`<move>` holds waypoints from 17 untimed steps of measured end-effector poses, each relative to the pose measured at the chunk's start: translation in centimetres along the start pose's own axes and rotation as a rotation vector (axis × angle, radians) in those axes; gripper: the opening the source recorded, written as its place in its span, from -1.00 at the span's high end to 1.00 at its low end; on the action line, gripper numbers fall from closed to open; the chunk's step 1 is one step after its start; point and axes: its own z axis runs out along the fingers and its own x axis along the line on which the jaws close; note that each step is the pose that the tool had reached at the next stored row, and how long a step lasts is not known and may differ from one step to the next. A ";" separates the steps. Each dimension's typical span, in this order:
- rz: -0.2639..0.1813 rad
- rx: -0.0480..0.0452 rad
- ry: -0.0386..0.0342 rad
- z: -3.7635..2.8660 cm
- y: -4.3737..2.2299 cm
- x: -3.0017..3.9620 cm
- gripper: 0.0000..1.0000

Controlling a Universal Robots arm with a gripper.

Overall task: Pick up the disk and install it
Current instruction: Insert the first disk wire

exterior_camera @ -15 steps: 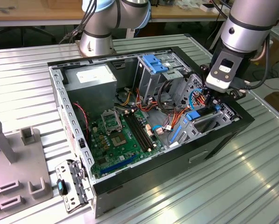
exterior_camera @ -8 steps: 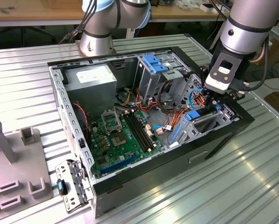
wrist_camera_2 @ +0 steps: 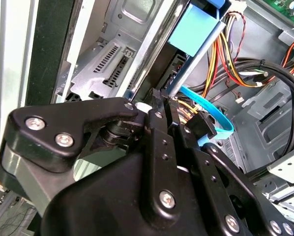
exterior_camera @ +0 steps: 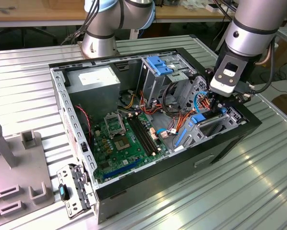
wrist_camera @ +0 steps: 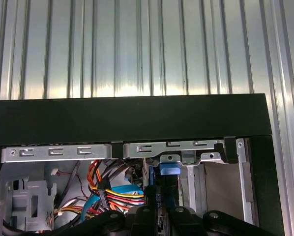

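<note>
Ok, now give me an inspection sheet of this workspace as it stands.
Surface: ribbed metal table carrying an open PC case.
Job's things: disk, on edge with its blue frame showing, down in the bay at the case's end on the exterior view's right.
Clutter: grey fixture on the exterior view's left; loose metal bracket at the case's near corner.
Grippers: gripper lowered into the case, fingers shut on the disk's edge.
Cables: orange, red and yellow bundle plus a blue ribbon, close beside the gripper.
Surroundings: second arm's base behind the case; wooden bench beyond.
</note>
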 end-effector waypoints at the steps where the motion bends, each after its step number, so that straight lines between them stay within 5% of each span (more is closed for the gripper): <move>1: 0.000 0.0000 0.0023 0.05 -0.01 0.00 0.65; 5: 0.000 -0.0003 0.0001 -1.46 0.22 -0.08 0.53; 8: 0.000 -0.0004 0.0004 -1.45 0.22 -0.08 0.56; 10: 0.000 -0.0004 0.0003 -1.45 0.21 -0.08 0.79; 17: 0.000 -0.0006 0.0003 -1.45 0.21 -0.08 0.79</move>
